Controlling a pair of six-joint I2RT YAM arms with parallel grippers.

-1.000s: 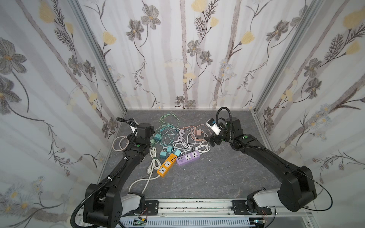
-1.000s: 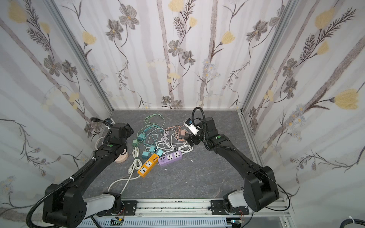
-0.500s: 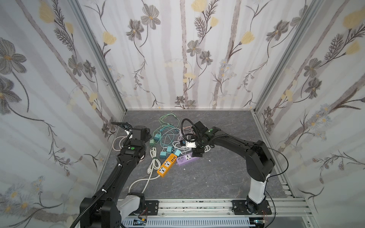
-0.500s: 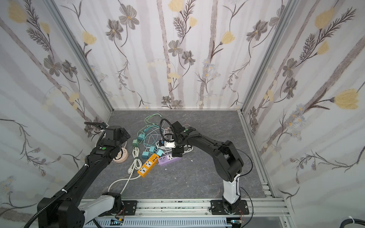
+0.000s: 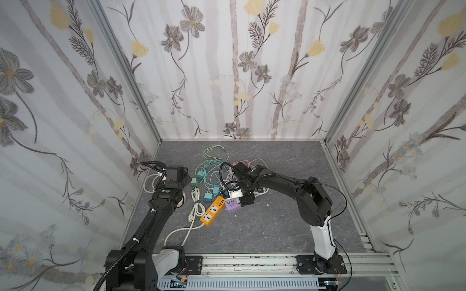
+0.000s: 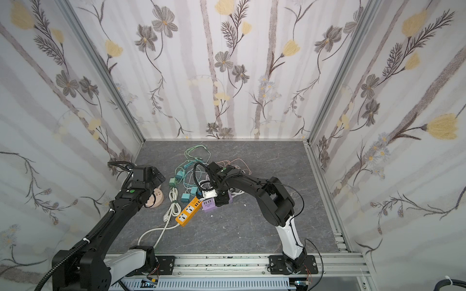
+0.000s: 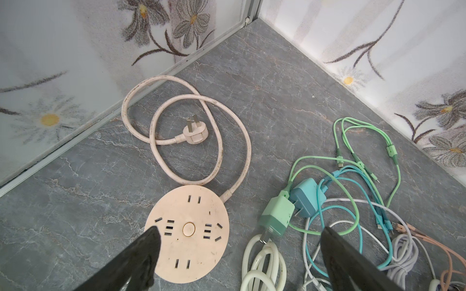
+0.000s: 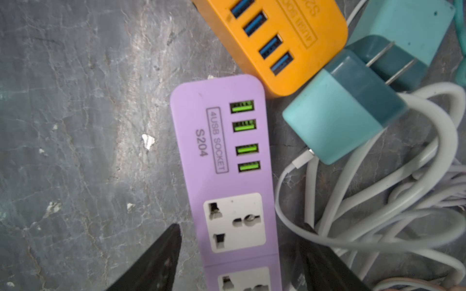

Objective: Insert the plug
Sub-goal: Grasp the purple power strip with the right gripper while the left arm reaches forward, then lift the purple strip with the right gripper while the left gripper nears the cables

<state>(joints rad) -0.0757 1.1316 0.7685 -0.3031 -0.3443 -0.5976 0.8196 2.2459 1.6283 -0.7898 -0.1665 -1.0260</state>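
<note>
Plug [image 8: 338,113] near purple strip [image 8: 222,141] edge; right end effector [image 8: 240,226] astride strip, ungripped; left end effector [image 7: 239,229] gaping.

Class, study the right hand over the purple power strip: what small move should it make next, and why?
Probably close the right hand on the purple power strip to steady it: its fingers straddle the strip with gaps either side.

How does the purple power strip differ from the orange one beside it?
The purple power strip has green USB ports; the orange power strip has blue ones. The right gripper straddles the purple strip with open jaws; the orange strip lies outside it. Both lie flat, face up, with four USB ports at one end.
</note>
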